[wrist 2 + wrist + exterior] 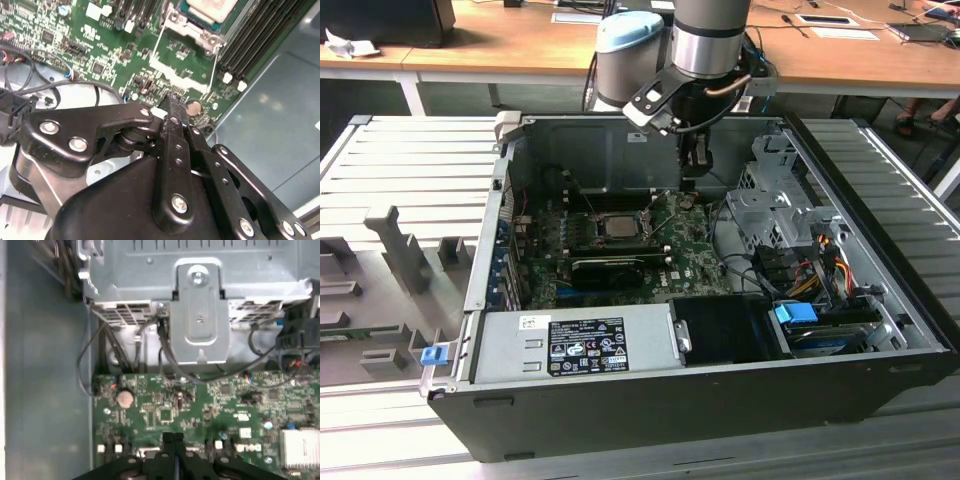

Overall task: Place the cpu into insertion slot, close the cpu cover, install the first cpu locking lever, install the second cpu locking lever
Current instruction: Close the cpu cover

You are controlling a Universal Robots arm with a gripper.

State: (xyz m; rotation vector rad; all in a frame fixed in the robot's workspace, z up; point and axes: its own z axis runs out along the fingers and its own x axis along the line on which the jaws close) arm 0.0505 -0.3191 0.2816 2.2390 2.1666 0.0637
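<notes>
Right now we are seeing the gripper [692, 182] hanging fingers-down inside the open computer case [620, 150]. It is hovering over the green circuit board [692, 245], close to the case's back wall. In both wrist views its fingers [167, 439] are pressing together with no gap between them, and they are gripping nothing. In the second wrist view the fingertips are pointing at the board just beside a round coin cell [194, 106]; we cannot tell whether they are touching the board. The cpu [617, 226] is lying flat in the insertion slot [645, 230] with its silver top facing up. It is sitting well apart from the gripper, toward the exterior view's left of it. In the second wrist view the slot's metal rim is bordering the chip, and long black memory slots [260, 35] are running alongside it.
</notes>
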